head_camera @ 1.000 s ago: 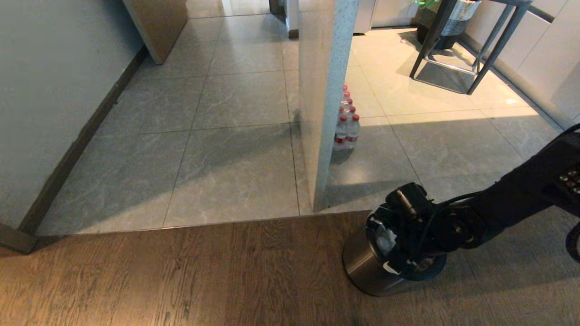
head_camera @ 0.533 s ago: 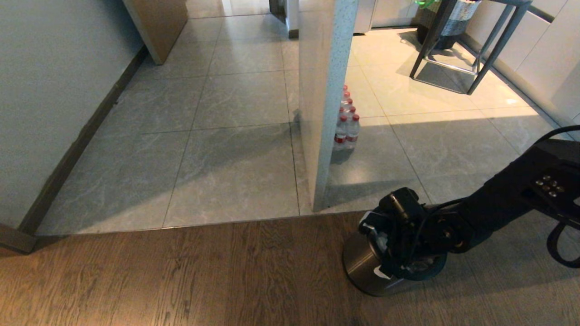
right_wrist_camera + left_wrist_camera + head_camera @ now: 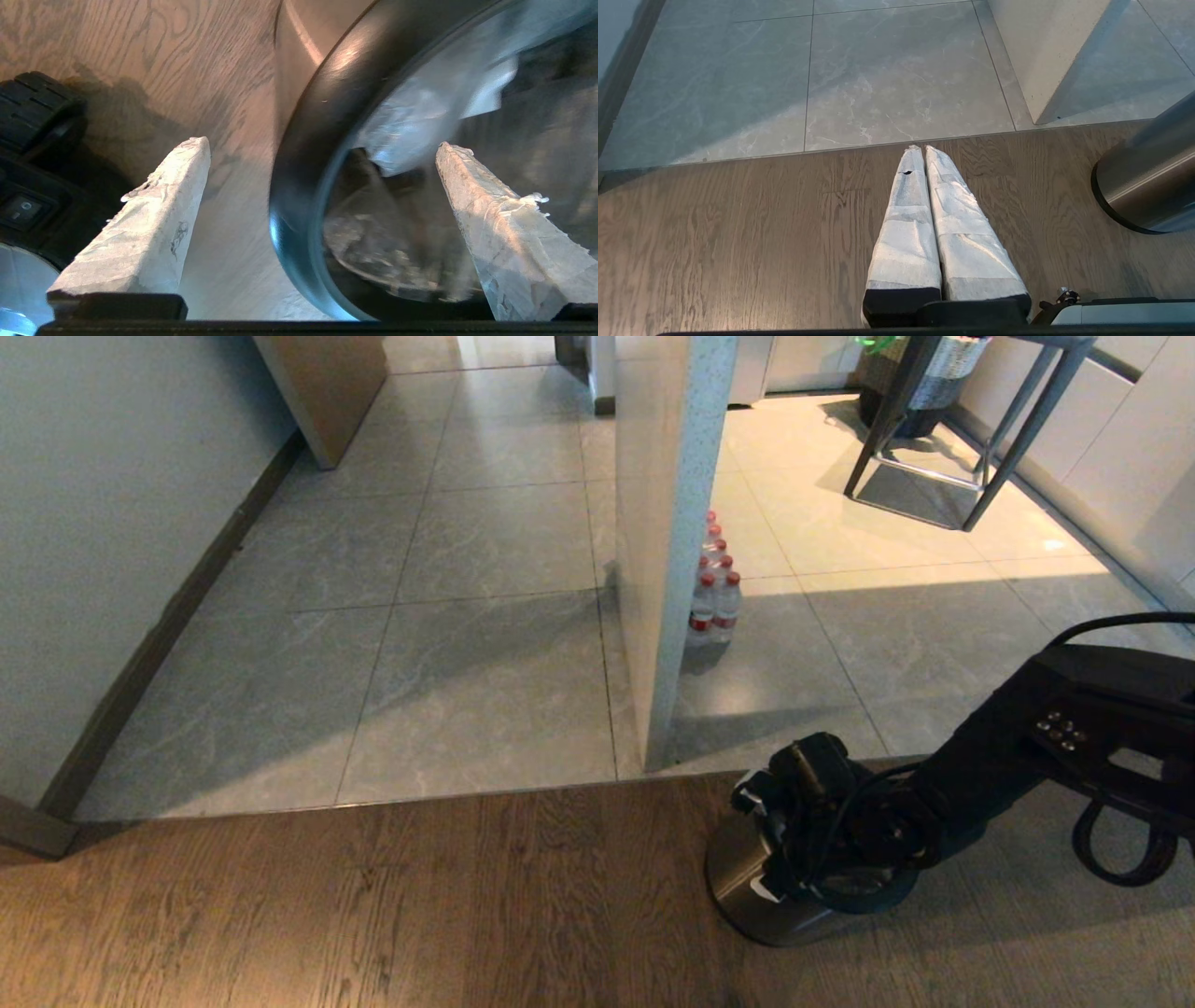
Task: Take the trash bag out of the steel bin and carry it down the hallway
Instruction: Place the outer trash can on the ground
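Steel bin (image 3: 747, 887) on wood floor, trash bag (image 3: 420, 112) inside; right gripper (image 3: 322, 144) wide, straddling black rim.

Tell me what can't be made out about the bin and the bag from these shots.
- Head view: the right gripper and arm cover the steel bin opening, so the trash bag is hidden.
- Right wrist view: the trash bag is blurred; its contents are unreadable, and whether either finger touches the black rim is unclear.
- Left wrist view: the bin is cut off by the picture's edge, showing only its side.
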### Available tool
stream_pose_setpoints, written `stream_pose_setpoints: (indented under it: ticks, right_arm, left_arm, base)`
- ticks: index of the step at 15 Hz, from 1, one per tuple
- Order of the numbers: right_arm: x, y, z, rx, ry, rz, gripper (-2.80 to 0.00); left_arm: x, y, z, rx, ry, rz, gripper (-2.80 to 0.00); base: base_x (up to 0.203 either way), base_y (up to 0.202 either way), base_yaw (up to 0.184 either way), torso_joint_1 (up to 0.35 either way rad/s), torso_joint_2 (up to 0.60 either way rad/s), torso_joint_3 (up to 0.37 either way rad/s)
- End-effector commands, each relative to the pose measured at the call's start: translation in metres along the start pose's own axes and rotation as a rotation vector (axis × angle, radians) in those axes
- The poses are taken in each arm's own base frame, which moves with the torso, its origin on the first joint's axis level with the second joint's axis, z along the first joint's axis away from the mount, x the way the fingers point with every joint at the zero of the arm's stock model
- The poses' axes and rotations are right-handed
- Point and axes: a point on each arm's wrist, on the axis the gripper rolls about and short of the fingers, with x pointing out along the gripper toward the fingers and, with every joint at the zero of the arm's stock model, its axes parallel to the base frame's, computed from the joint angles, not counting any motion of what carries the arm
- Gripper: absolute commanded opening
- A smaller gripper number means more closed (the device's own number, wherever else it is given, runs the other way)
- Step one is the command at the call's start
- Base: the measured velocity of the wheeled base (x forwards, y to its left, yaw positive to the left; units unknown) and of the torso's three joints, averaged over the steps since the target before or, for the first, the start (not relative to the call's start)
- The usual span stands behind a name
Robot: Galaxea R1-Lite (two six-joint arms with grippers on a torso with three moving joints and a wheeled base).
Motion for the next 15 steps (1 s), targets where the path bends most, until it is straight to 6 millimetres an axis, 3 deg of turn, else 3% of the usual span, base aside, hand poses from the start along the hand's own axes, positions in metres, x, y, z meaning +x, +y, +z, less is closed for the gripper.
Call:
stream_pose_setpoints:
  ticks: [1,5,6,9,15]
  right_arm:
    - [0.009,0.003,-0.004,0.012,0.024,0.008,0.0]
    - [0.012,0.004,-0.003,0.034,0.021,0.007,0.0]
    - [0.013,0.004,-0.002,0.034,0.021,0.007,-2.8]
    - [0.019,0.006,-0.003,0.03,0.019,0.004,-2.8]
    - [0.013,0.004,-0.001,0.033,0.009,-0.006,-2.8]
  left_arm:
    - [0.0,0.0,0.0,0.0,0.0,0.0,-2.8]
    - [0.0,0.0,0.0,0.0,0.0,0.0,-2.8]
    - [0.0,0.0,0.0,0.0,-0.001,0.0,-2.8]
    - [0.0,0.0,0.0,0.0,0.0,0.0,-2.8]
    - [0.0,0.0,0.0,0.0,0.0,0.0,-2.8]
  base:
    - [0.0,0.0,0.0,0.0,0.0,0.0]
    - [0.0,0.0,0.0,0.0,0.0,0.0]
    - [0.0,0.0,0.0,0.0,0.0,0.0]
    - [0.0,0.0,0.0,0.0,0.0,0.0]
    - [0.0,0.0,0.0,0.0,0.0,0.0]
